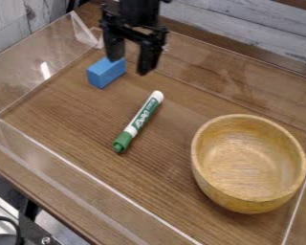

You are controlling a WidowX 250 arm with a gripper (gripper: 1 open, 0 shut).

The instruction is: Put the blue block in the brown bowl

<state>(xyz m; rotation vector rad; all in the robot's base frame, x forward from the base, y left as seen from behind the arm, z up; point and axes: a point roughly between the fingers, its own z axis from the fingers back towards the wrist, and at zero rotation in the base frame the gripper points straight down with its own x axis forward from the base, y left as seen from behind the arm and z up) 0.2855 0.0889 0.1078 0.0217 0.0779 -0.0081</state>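
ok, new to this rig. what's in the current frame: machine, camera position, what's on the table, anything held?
One robot arm comes in from the top edge; its black end effector hangs open over the far part of the table, its fingers apart. The picture comes from a camera looking down at the wooden surface. The blue block lies at the far left, the left finger close to it. A green-and-white marker lies nearer the middle, the brown bowl at lower right. I see nothing held.

black robot gripper [131,48] at the top of the view, fingers spread (wide apart), pointing downward
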